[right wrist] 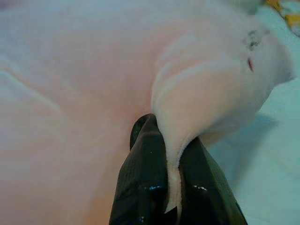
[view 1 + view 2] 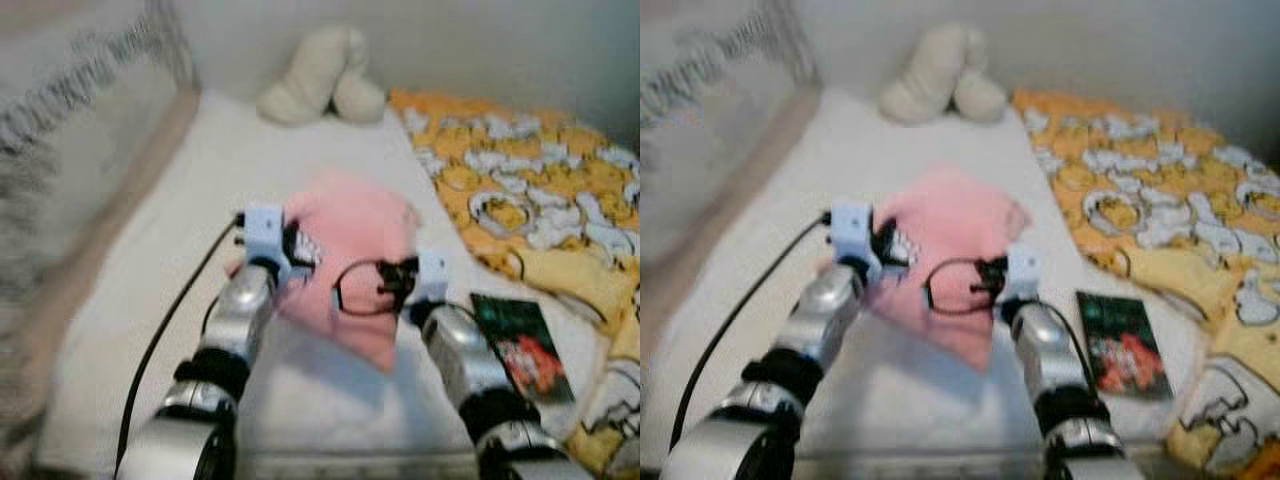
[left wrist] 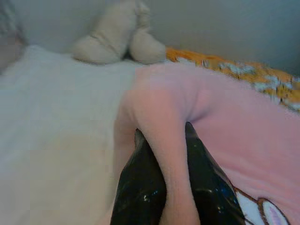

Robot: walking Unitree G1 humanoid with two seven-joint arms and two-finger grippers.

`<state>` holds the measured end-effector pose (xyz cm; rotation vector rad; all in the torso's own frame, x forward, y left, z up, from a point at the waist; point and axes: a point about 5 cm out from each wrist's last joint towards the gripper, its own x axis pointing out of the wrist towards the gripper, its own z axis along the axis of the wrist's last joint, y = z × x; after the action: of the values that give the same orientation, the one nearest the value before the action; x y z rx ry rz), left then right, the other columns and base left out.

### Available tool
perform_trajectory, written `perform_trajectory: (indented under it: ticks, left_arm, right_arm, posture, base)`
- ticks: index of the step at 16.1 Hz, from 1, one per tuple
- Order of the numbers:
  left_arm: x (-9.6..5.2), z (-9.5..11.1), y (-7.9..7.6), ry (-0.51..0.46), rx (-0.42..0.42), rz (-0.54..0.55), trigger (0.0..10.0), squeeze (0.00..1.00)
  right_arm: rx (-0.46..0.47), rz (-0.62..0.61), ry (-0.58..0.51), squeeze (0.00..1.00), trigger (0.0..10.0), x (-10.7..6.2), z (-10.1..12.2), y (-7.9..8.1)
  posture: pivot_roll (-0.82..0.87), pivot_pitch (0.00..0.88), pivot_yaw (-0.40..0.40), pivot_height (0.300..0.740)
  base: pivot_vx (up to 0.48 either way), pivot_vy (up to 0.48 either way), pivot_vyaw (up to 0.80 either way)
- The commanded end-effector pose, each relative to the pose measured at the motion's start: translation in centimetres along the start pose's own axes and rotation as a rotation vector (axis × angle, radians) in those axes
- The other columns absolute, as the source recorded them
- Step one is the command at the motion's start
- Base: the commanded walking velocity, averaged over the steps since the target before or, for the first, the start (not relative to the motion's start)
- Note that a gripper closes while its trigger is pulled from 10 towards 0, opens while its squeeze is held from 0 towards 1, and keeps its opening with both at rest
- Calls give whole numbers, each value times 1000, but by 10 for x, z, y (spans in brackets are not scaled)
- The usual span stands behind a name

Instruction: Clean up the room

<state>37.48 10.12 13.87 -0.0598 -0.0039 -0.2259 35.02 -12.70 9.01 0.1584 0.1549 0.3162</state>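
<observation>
Left gripper (image 3: 164, 136) & right gripper (image 1: 164, 131) each pinch an edge of the pink pillow (image 2: 350, 250), held up over the bed (image 2: 200, 250). Keep both grips level, edges taut, so it moves w/o sagging.

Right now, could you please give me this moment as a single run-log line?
phase: lifting pillow | left gripper: shut on pink pillow | right gripper: shut on pink pillow | surface: white bed | nearby: book
</observation>
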Motion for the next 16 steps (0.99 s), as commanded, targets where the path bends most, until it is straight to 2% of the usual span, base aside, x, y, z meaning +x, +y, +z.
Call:
perform_trajectory:
  ticks: [1, 3, 5, 9, 12, 13, 16]
  left_arm:
    - [1, 9, -2, -46, -13, 17, 10000, 0]
    - [-1, 4, -10, -34, -18, 2, 10000, 0]
    - [0, 3, -9, -26, 3, 25, 10000, 0]
    - [1, -2, -8, 26, 53, 78, 10000, 0]
    - [1, -1, -14, 12, 58, 60, 10000, 0]
    - [0, 1, -15, -13, 38, 67, 10000, 0]
    - [0, 1, -20, -8, 48, 67, 10000, 0]
  right_arm:
    - [-3, -46, 4, 0, 10000, -5, 1, -15]
    - [-8, -39, 7, 0, 10000, -5, 1, -15]
    - [-20, -21, 12, 0, 10000, -4, 1, -12]
    - [-34, -9, 19, 0, 10000, -3, 3, -14]
    - [-39, -23, 44, 0, 10000, -4, 1, -17]
    - [-31, -20, 43, 0, 10000, -4, 0, -17]
    - [-25, -12, 45, 0, 10000, -4, -2, -15]
  posture:
    - [144, 0, -30, 740]
    - [148, 0, -35, 740]
    - [152, 0, -36, 740]
    - [154, 0, -37, 740]
    - [157, 0, -40, 740]
    - [157, 0, -40, 740]
    - [154, 0, -39, 740]
  base:
    - [0, 480, 706]
    - [0, 480, 603]
    - [0, 375, 516]
    - [0, 0, 466]
    - [0, 0, 156]
    - [394, -274, 0]
    - [399, -263, 0]
